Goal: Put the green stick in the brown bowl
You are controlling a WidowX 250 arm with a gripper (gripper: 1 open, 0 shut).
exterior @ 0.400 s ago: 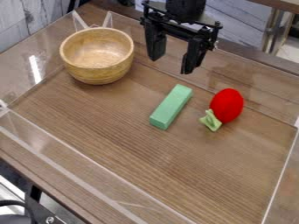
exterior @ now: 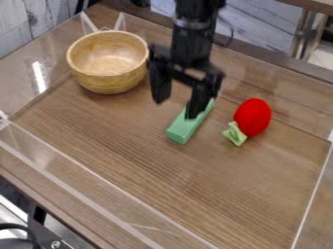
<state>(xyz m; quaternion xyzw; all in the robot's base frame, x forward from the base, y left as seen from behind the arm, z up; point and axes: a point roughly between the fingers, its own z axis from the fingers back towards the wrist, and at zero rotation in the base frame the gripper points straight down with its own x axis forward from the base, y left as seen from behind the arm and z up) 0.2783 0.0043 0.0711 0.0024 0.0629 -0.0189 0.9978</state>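
Green stick point(exterior: 189, 121) is seen in the single camera view lying flat on the wooden table point(exterior: 117, 185), right of centre, its long axis running diagonally. The brown bowl point(exterior: 108, 60) stands well apart from it, toward the upper left, and a red fruit-like object point(exterior: 251, 115) with a green stem lies just beside its right end.

For the grasp to be done well, the jaws should be lowered on either side of the stick's narrow width near its middle and closed only once the fingertips reach table level; the red object should be left undisturbed.

The gripper point(exterior: 182, 95) is held pointing straight down above the stick's upper end. Its jaws are spread wide and nothing is grasped between them. Whether the fingertips touch the stick cannot be told.
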